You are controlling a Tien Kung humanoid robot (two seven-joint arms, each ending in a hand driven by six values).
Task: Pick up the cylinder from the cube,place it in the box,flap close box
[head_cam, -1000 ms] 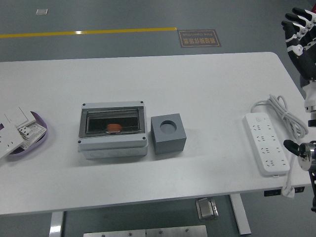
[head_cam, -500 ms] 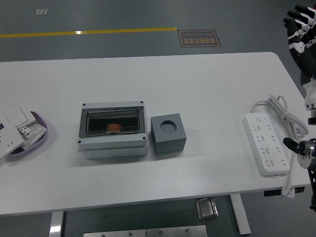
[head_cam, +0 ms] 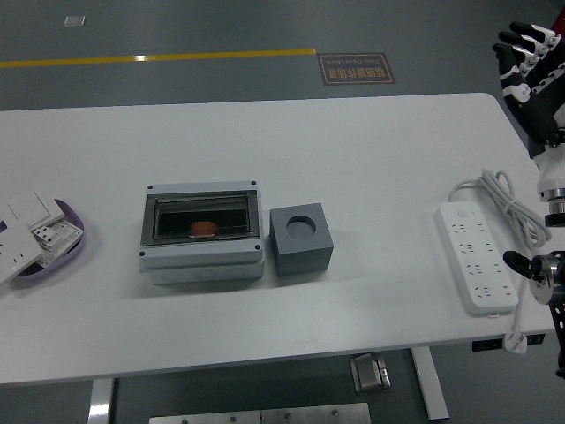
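Cylinder (head_cam: 204,230) lies inside box (head_cam: 202,232), lid down. Cube (head_cam: 301,240) just beside it, socket vacant. Right robot hand (head_cam: 528,66) raised off the surface (head_cam: 371,150), fingers apart, holding nothing.

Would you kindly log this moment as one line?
right hand: open, raised off table | cylinder: in box | cube: empty | flap: shut

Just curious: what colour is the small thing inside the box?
Orange, seen through the box's clear flap in the head view.
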